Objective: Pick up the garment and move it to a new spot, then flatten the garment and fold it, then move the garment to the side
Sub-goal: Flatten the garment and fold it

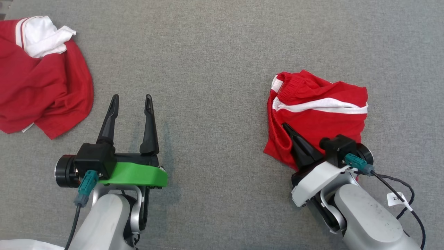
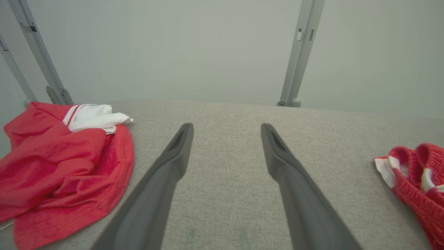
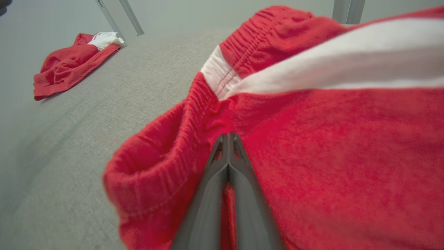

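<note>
1. While the left pincer [image 1: 131, 99] hangs over bare grey cloth with its two dark fingers spread wide and nothing between them, the right pincer [image 1: 285, 125] is pressed together on the garment [image 1: 322, 118].
2. Garment: red shorts with a white stripe and a ribbed waistband, lying bunched on the right part of the bench [image 1: 215, 69]. Its edges are uneven. The waistband curls along the side that faces the bench's middle.
3. Grip: in the right wrist view the fingers of the right pincer [image 3: 227, 136] meet at their tips on the red cloth [image 3: 329, 139] just beside the waistband fold, with a strip of red showing between them lower down.
4. Second item: a red-and-white heap [image 1: 41, 90] at the far left, cut by the head view's left edge and well apart from both pincers.
5. Open room: a broad bare stretch of bench runs between the two items, across the middle and toward the far side.
6. Far edge: in the left wrist view the bench ends before a pale wall, where a metal post [image 2: 300, 52] stands beyond the left pincer [image 2: 227, 128].
</note>
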Robot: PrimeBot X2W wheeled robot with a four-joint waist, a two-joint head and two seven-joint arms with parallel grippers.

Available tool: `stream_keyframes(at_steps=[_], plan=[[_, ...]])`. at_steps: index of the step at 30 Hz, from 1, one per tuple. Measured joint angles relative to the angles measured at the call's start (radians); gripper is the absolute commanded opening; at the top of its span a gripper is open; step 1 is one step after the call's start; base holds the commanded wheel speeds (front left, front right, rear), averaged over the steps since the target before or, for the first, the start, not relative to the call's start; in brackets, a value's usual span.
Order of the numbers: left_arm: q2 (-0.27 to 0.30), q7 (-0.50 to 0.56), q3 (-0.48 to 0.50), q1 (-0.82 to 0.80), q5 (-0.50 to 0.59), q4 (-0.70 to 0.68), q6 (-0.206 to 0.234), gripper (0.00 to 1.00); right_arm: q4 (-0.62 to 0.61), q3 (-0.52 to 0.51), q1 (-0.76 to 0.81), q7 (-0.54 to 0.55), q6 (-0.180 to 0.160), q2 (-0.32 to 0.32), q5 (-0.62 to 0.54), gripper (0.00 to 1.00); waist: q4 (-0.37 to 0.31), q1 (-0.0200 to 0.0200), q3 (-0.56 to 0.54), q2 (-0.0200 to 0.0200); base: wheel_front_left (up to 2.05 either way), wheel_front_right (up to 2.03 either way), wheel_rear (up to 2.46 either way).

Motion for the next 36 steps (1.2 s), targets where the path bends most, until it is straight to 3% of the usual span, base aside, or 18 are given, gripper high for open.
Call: stream_keyframes(at_steps=[13, 17, 26, 33, 34, 35, 36], plan=[[-0.018, 0.000, 0.010, 0.000, 0.024, 0.028, -0.027, 1.00, -0.088, 0.090, 0.081, -0.002, 0.000, 0.046, 0.024, 0.00, -0.024, 0.0000, 0.003, 0.0000, 0.00, 0.00, 0.00], [-0.018, 0.000, 0.017, 0.000, 0.028, 0.031, -0.029, 1.00, -0.107, 0.077, 0.088, -0.002, 0.000, 0.052, 0.005, 0.00, -0.036, 0.0000, 0.002, 0.0000, 0.00, 0.00, 0.00], [-0.005, 0.000, 0.028, 0.007, 0.034, 0.032, -0.029, 1.00, -0.258, -0.140, 0.116, -0.002, 0.000, 0.059, -0.051, 0.00, -0.076, 0.0000, -0.022, 0.0000, 0.00, 0.00, 0.00], [0.014, 0.000, 0.063, 0.026, 0.040, 0.001, -0.021, 1.00, -0.325, -0.407, 0.152, -0.002, 0.000, 0.038, -0.069, 0.00, -0.119, 0.0000, -0.063, 0.0000, 0.00, 0.00, 0.00], [0.016, 0.000, 0.067, 0.029, 0.041, -0.005, -0.021, 1.00, -0.322, -0.439, 0.153, 0.005, 0.000, 0.037, -0.072, 0.28, -0.124, 0.0000, -0.069, 0.0000, 0.00, 0.00, 0.00], [0.017, 0.000, 0.071, 0.033, 0.043, -0.009, -0.021, 1.00, -0.318, -0.463, 0.157, 0.010, 0.000, 0.032, -0.082, 1.00, -0.129, 0.0000, -0.076, 0.0000, 0.00, 0.00, 0.00], [0.019, 0.000, 0.074, 0.037, 0.044, -0.010, -0.021, 1.00, -0.318, -0.487, 0.161, 0.013, 0.000, 0.030, -0.086, 1.00, -0.134, 0.0000, -0.083, 0.0000, 0.00, 0.00, 0.00]])
